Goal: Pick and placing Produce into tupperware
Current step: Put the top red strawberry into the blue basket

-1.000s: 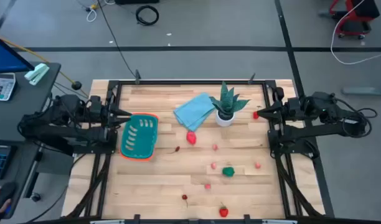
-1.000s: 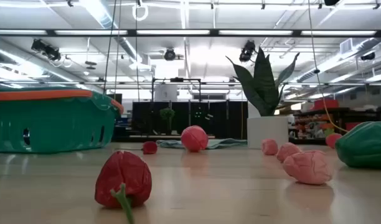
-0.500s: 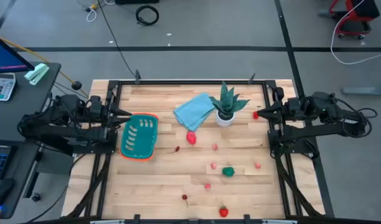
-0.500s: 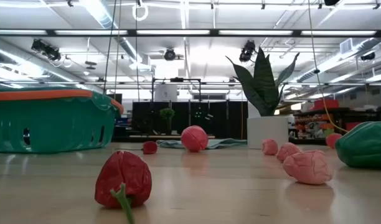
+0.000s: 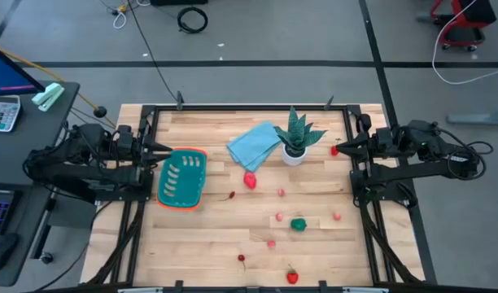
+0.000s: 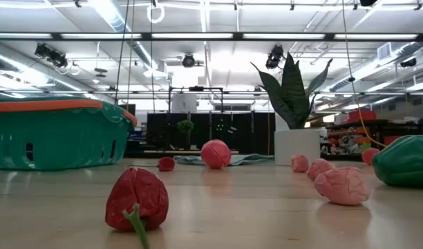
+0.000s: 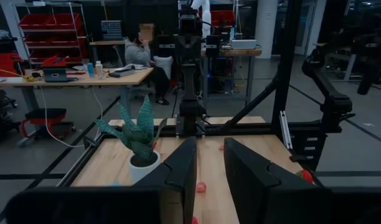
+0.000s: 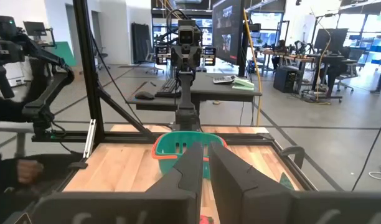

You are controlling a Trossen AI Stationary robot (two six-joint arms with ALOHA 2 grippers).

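The teal tupperware (image 5: 181,177) with its orange rim sits flat on the table's left part. Produce is scattered over the wood: a red ball (image 5: 251,180), a green piece (image 5: 299,224), pink bits (image 5: 278,218), and a strawberry (image 5: 292,277) at the near edge. My left gripper (image 5: 163,149) hovers at the tupperware's far left corner, open, with nothing between its fingers (image 7: 178,168). My right gripper (image 5: 340,146) waits at the table's right side with its fingers (image 8: 193,165) nearly together and nothing in them. A small red piece (image 5: 334,150) lies on the table just beside its tips.
A spiky green potted plant (image 5: 296,137) and a light blue folded cloth (image 5: 253,144) stand at the far middle. Black frame rails (image 5: 249,107) border the table. A person sits at a desk (image 7: 144,53) beyond the table. Bare wood lies between the tupperware and the produce.
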